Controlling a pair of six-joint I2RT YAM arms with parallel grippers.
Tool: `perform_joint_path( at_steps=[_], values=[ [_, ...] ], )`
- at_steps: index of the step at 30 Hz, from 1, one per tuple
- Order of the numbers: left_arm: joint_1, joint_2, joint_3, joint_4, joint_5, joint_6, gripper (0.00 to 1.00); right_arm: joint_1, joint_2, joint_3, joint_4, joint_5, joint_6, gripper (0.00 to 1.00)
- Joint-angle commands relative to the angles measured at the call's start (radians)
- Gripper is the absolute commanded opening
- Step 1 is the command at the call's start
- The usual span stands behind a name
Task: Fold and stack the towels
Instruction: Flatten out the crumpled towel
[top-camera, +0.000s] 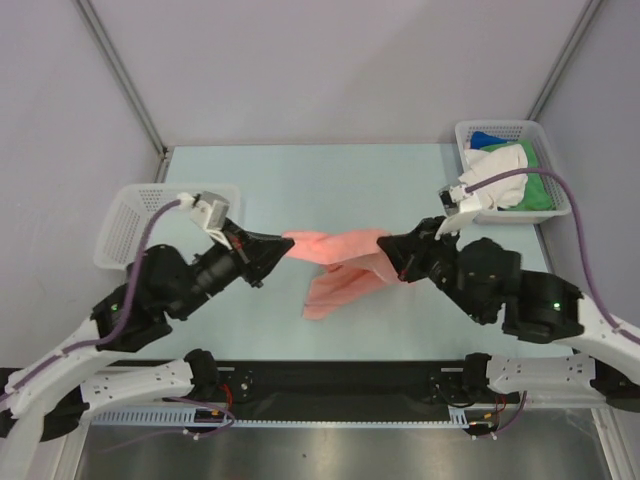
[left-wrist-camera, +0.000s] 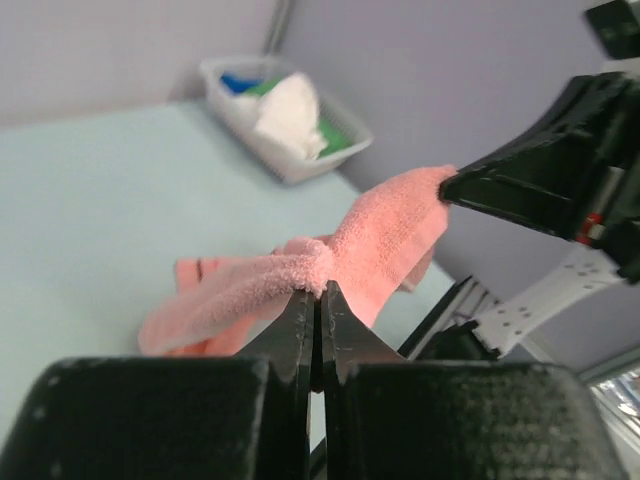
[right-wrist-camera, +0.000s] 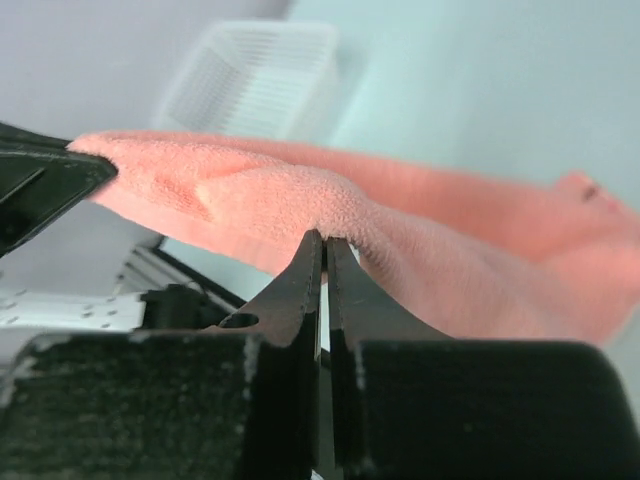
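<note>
Left of the pink towel (top-camera: 345, 268) stands a white basket (top-camera: 122, 228) on the table (top-camera: 300, 180); the left gripper (top-camera: 284, 243) is clenched on the towel's left end; the towel stretches between both grippers, its loose part drooping below; the right gripper (top-camera: 384, 249) is clenched on its right end; far right of it, a second basket (top-camera: 500, 126) holds the white towel (top-camera: 500, 172), green towel (top-camera: 541, 188) and blue towel (top-camera: 483, 138).

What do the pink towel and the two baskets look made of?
Pink towel: soft terry-like cloth with a matte finish, judging by its fuzzy nap and limp sag. Left basket and right basket: probably rigid white plastic, smooth and faintly shiny, with perforated grid walls that keep their shape.
</note>
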Motion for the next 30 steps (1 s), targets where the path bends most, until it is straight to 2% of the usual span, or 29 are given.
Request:
perform_joint_path(
  at_steps=[1,4,11,15,20,24,26,28,29,30],
  values=[
    [-0.087,-0.006,0.151,-0.013,-0.031,0.176,0.00,0.073,0.012,0.138,-0.009,0.023,-0.205,0.00],
    [-0.124,0.031,0.279,0.005,-0.039,0.233,0.00,0.093,0.060,0.284,-0.017,0.043,-0.288,0.00],
    [-0.124,0.196,0.543,0.047,-0.063,0.360,0.00,0.093,0.196,0.598,0.024,0.138,-0.498,0.00],
    [-0.126,0.281,0.718,0.074,-0.040,0.431,0.00,0.093,0.276,0.825,0.063,0.130,-0.621,0.00],
    [-0.126,0.370,0.835,0.100,-0.059,0.517,0.00,0.094,0.372,0.958,0.138,0.145,-0.777,0.00],
    [-0.118,0.428,0.850,0.149,-0.171,0.589,0.00,0.068,0.400,0.932,0.228,0.187,-0.870,0.00],
    [-0.066,0.450,0.858,0.157,-0.168,0.583,0.00,-0.008,0.417,0.930,0.192,0.116,-0.842,0.00],
    [-0.009,0.476,0.869,0.153,-0.114,0.535,0.00,-0.213,0.443,0.956,0.128,0.004,-0.724,0.00],
    [0.056,0.488,0.878,0.147,-0.081,0.515,0.00,-0.291,0.460,0.971,0.057,-0.134,-0.675,0.00],
    [0.090,0.518,0.916,0.131,-0.027,0.495,0.00,-0.453,0.503,1.014,0.028,-0.211,-0.593,0.00]
  ],
)
